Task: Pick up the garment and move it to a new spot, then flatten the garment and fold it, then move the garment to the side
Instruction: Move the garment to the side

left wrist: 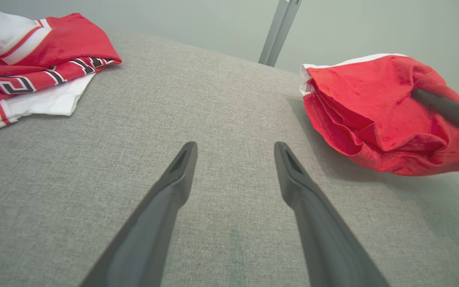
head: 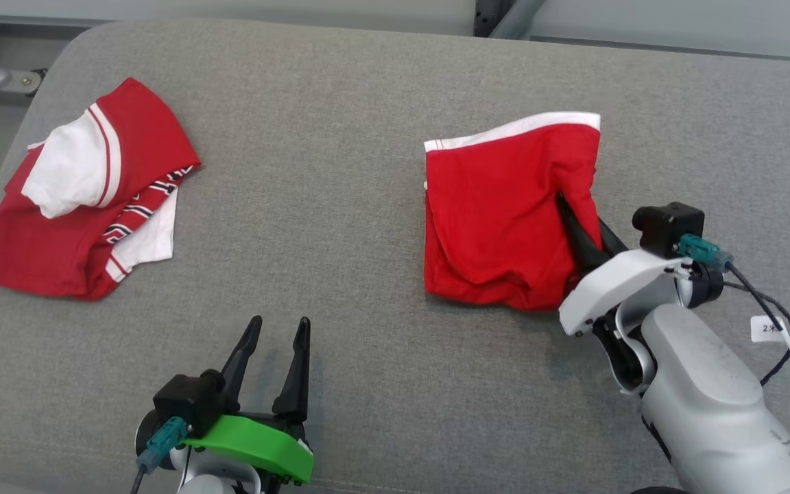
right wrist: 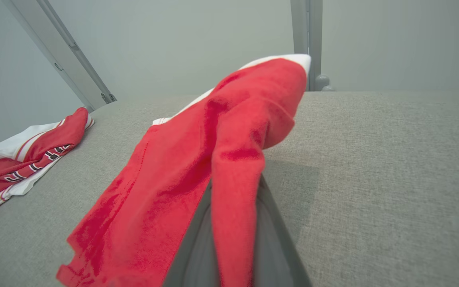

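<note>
**Right gripper pinches red garment above grey cushion**

Right of centre in the head view, the right gripper (head: 573, 221) is pressed together on a fold at the right-hand edge of the red garment (head: 498, 213). The garment hangs folded just above the grey cushion (head: 340, 226), its white band toward the top of the frame. In the right wrist view, the cloth runs up between the two dark fingers (right wrist: 271, 243). At lower left, the left gripper (head: 277, 328) stands spread, bare cushion between its fingers. A second red-and-white garment (head: 86, 206) lies at upper left, well apart.
</note>
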You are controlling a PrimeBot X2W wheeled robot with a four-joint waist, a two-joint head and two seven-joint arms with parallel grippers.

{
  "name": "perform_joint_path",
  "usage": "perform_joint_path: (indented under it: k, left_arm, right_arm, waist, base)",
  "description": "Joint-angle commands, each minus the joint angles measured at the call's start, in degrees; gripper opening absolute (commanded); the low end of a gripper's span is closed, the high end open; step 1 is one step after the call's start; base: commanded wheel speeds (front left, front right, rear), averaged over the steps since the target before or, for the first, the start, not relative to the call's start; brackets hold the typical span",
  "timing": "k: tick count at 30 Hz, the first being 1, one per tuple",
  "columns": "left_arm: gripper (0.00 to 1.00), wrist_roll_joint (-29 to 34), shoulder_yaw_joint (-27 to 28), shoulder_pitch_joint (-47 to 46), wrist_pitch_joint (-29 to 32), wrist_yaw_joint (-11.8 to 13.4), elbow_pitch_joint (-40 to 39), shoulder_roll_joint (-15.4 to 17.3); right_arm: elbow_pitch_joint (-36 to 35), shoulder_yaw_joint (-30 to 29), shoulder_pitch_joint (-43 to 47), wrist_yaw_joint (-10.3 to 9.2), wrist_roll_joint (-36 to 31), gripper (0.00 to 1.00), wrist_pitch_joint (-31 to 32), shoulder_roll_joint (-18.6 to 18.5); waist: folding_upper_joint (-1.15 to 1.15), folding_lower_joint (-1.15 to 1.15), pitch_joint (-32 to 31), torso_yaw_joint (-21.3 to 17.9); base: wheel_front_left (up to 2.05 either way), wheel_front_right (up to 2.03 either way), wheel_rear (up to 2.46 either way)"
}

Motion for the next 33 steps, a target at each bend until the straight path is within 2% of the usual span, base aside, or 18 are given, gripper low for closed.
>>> perform_joint_path:
  k: [1, 7, 13, 22, 25, 33]
  left_arm:
    - [1.0, -0.3, -0.1, 0.4, 0.0, 0.1, -0.3, 0.1]
    - [1.0, -0.4, -1.2, 1.2, 0.0, 0.1, -1.2, 0.1]
    - [1.0, 0.4, -2.0, 0.5, 0.0, 0.1, -2.4, 0.1]
    - [1.0, 1.4, -1.4, -0.8, 0.0, 0.1, -3.8, 0.1]
    - [1.0, 2.1, -1.8, -1.3, 0.0, 0.1, -3.8, 0.1]
    - [1.0, 3.3, -2.3, -3.2, 0.0, 0.1, -4.2, 0.2]
  right_arm:
    - [-0.5, -0.4, 1.6, 0.0, -0.4, 0.0, -0.2, 0.1]
    - [-1.6, -3.8, 7.2, 0.0, -1.8, 0.0, -0.2, 1.5]
    - [-2.2, -6.5, 11.4, 0.0, -3.1, 0.0, -0.2, 2.1]
    - [-3.2, -5.2, 13.3, 0.0, -3.7, 0.0, -0.2, 3.4]
    - [-3.5, -4.5, 13.3, 0.0, -2.9, 0.0, -0.2, 3.6]
    - [-4.8, -3.3, 12.9, 0.0, -1.7, 0.0, -0.2, 4.5]
  waist:
    - [0.0, 0.0, -2.0, -2.1]
    - [0.0, 0.0, -5.3, -8.3]
    - [0.0, 0.0, -6.5, -16.8]
    - [0.0, 0.0, -5.8, -30.0]
    - [0.0, 0.0, -5.1, -33.0]
    - [0.0, 0.0, -2.0, -35.2]
  base:
    - [0.0, 0.0, 0.0]
    - [0.0, 0.0, 0.0]
    - [0.0, 0.0, 0.0]
    - [0.0, 0.0, 0.0]
    - [0.0, 0.0, 0.0]
    - [0.0, 0.0, 0.0]
